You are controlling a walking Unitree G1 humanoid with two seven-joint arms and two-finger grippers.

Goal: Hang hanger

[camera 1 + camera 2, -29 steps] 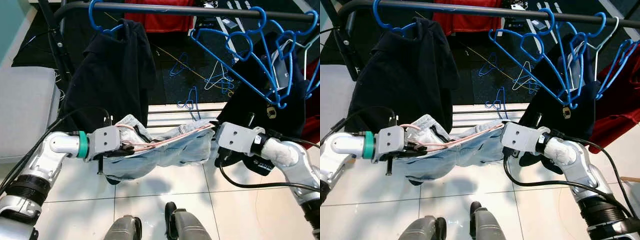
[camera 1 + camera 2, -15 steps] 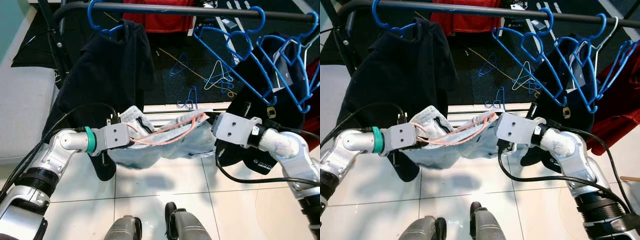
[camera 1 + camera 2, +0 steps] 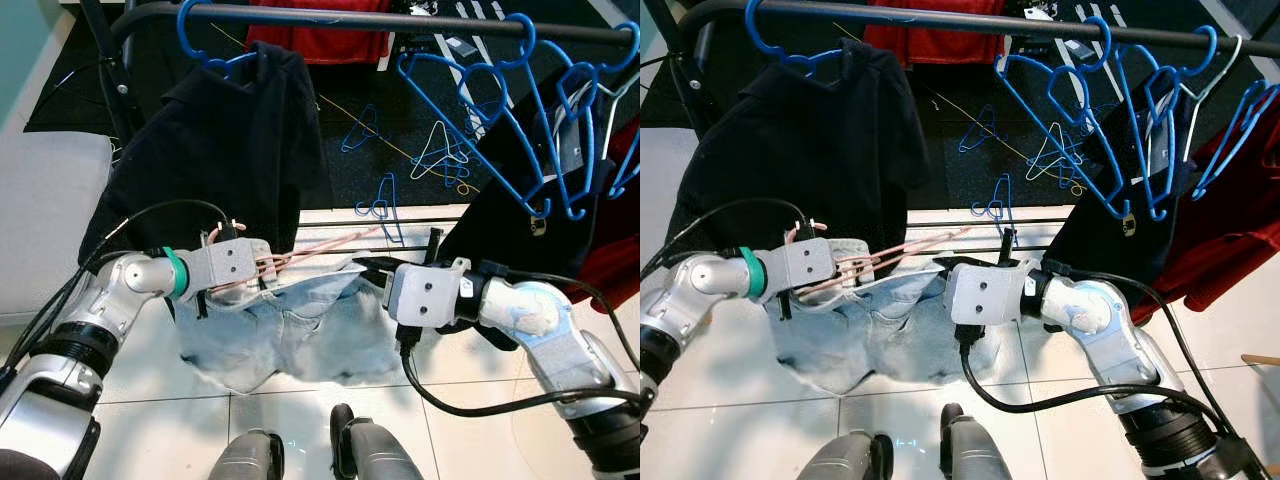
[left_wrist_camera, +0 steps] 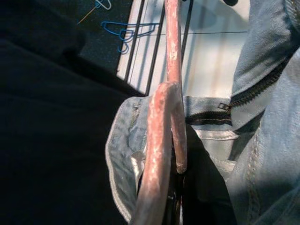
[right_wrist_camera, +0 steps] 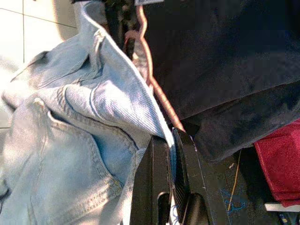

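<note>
The pink hanger [image 3: 300,255] is not yet on the rail [image 3: 400,20]. It sits low, in front of the robot's chest, well below the rail, with a pair of light blue jeans [image 3: 290,330] that droops toward the tiled floor [image 3: 480,420].

The left gripper [image 3: 268,268] holds the hook end of the hanger; in the left wrist view its jaws are pressed together on the pink wire where it bends. The right gripper [image 3: 368,266] is at the other side of the jeans, and in the right wrist view its 2 black fingers [image 5: 152,178] pinch a fold of the denim edge, just beside the pink wire. So the garment seems to be only partly on the hanger and both arms have hold of it. What is left, as I judge it, is the main part: fitting the hanger's free end into the waist, then raising the whole thing and setting the hook over the rail, probably in the gap between the black shirt [image 3: 230,150] and the cluster of blue hangers [image 3: 500,110].

Some things are hard to make out. The hanger's hook is mostly behind the left gripper, so which way it faces is unclear. How securely the jeans sit on the wire cannot be told, though much of it shows bare above the waistband. Blue hangers lying on the dark mat [image 3: 370,150] beyond are small and tangled.
</note>
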